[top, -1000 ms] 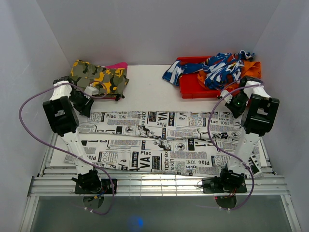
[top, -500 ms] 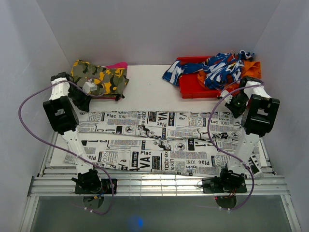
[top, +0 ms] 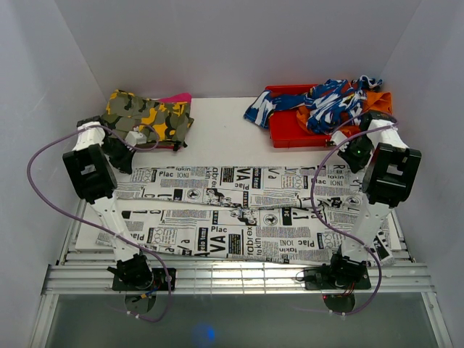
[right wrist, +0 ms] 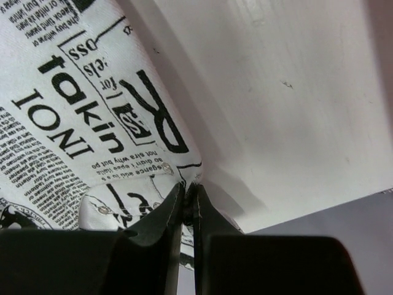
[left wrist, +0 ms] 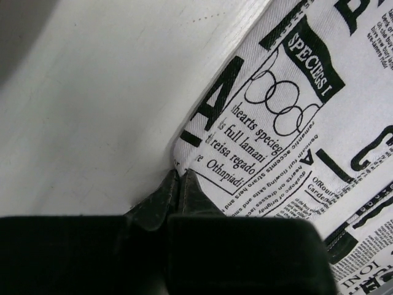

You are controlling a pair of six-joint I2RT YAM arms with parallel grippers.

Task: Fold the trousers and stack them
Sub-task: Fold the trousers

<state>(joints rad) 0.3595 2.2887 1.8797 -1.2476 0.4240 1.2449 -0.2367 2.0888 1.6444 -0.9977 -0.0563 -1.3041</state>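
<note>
The long white cloth trousers (top: 239, 210), printed all over with black newspaper text, lie spread flat across the near half of the white bench (top: 217, 130). Their long axis runs from left to right, spanning most of the gap between the two arms. The far long edge lies toward the middle of the bench, and each end of that edge meets a hand.

The left hand (top: 122, 154) is at the far left corner. In its wrist view the dark fingers are pressed together right at the cloth's corner (left wrist: 178, 184) and appear to pinch it. The right hand (top: 348, 150) is at the far right corner, its fingers closed with the printed hem caught between them (right wrist: 187, 192). Each arm is nearest its own end, so a fold would likely carry this far edge toward the near edge.

Beyond the trousers is a strip of bare bench. At the far left lies a yellow-green camouflage garment (top: 148, 116). At the far right, a shallow red tray (top: 286, 132) holds a blue-and-white patterned garment (top: 322, 101) and some orange cloth (top: 378, 101). Plain white walls close in the bench on three sides.
</note>
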